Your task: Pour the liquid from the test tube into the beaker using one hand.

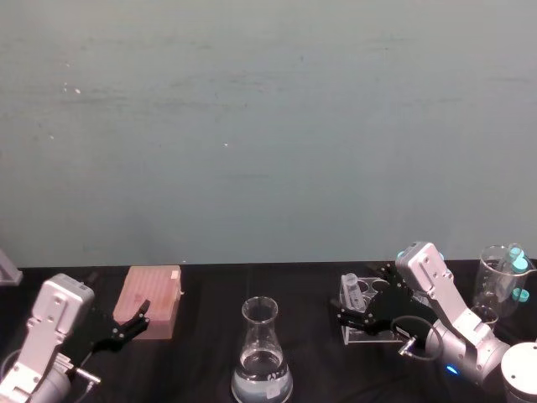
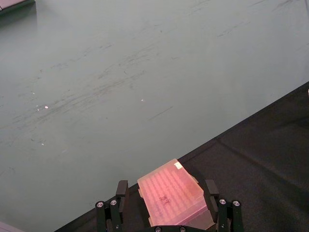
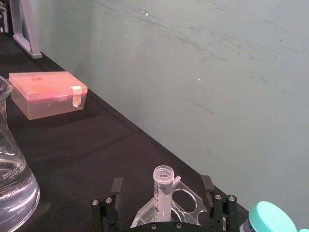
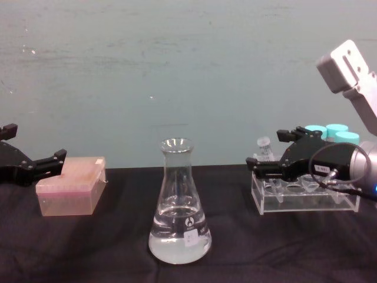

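The test tube (image 3: 162,186) stands upright and uncapped in a clear acrylic rack (image 4: 306,200) at the right of the black table. My right gripper (image 3: 161,186) is open, one finger on each side of the tube with a gap to both. From the side this gripper (image 4: 272,158) is level with the tube (image 4: 264,147). Any liquid in the tube is too small to make out. The beaker (image 4: 179,206), a tall conical flask, stands at centre front (image 1: 262,353) with clear liquid in its base. My left gripper (image 1: 132,323) hangs open at the far left.
A pink lidded box (image 1: 151,300) sits beside the left gripper (image 2: 165,189). Teal-capped tubes (image 4: 330,132) stand behind the rack, inside a glass container (image 1: 499,281) at the far right. A pale green wall backs the table.
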Tool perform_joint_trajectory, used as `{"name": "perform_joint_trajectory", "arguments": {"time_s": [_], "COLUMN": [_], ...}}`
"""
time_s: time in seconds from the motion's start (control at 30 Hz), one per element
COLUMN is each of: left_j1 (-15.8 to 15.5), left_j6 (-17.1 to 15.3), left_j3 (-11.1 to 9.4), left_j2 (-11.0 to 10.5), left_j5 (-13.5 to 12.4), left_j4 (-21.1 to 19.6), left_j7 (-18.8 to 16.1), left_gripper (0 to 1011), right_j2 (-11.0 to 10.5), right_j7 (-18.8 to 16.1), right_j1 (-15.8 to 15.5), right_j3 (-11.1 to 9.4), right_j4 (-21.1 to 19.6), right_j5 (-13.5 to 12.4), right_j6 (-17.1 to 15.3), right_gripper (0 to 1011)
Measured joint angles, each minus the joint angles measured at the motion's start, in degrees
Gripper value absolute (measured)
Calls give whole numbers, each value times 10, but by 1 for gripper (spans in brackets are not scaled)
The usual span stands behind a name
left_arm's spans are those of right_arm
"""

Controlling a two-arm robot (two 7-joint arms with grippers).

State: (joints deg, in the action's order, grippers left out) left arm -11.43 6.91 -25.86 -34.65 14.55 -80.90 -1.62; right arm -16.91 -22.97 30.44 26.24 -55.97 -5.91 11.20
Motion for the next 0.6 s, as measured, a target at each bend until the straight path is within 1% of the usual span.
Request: {"name": "perform_joint_trajectory", "arguments": {"time_s": [0.33,0.47,0.53,0.57,0.6], "left_j1": [0,0,0,0,0], "left_j6": [0,0,0,0,0], "left_j3": [0,0,0,0,0], "left_j2": [0,0,0,0,0], "left_j5": [0,0,0,0,0], "left_j4": [0,0,0,0,0], "left_j7": [0,0,0,0,0], "left_gripper": [1000,1000,1000,1000,1000], "right_j2": [0,-1,-1,-1,-1], "right_j7": [1,0,0,0,0], "right_j1": [0,0,0,0,1], "right_j3": [1,1,1,2,2], "right_j4": [-1,-1,-1,-1,-1], "right_j5": [-1,-1,-1,-1,-1], "right_j6": [0,0,0,0,0], "right_gripper": [997,929,853,853,816]}}
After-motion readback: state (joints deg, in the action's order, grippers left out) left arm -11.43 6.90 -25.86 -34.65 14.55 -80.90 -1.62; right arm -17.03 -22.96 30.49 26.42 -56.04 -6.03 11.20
